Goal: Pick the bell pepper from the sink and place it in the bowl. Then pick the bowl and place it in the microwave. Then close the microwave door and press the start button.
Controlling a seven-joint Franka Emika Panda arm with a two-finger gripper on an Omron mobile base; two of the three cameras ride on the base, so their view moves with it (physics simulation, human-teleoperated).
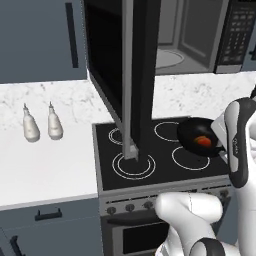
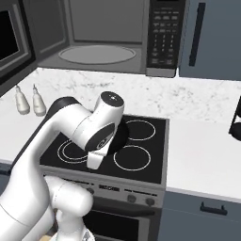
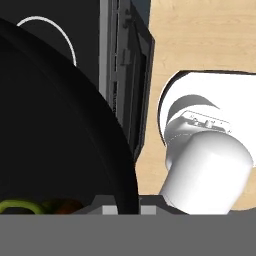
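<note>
The black bowl [image 1: 196,134] hangs just above the right burners of the stove [image 1: 150,155], with the orange-red bell pepper [image 1: 202,141] lying inside it. My gripper [image 3: 125,207] is shut on the bowl's rim at its right side. In the hand view the bowl [image 3: 55,130] takes up the left half and the bell pepper [image 3: 62,206] peeks out at the bottom. My arm covers most of the bowl [image 2: 122,136] in the right base view. The microwave [image 2: 96,52] stands open behind the stove, with its button panel [image 2: 162,37] at the right. The microwave door [image 1: 132,75] swings far out over the stove's left burners. The sink is out of view.
Two white bottles [image 1: 30,127] [image 1: 55,125] stand on the marble counter [image 1: 45,165] left of the stove. A dark object [image 2: 236,120] sits on the counter to the right. Stove knobs [image 1: 130,207] and the oven front lie below the burners.
</note>
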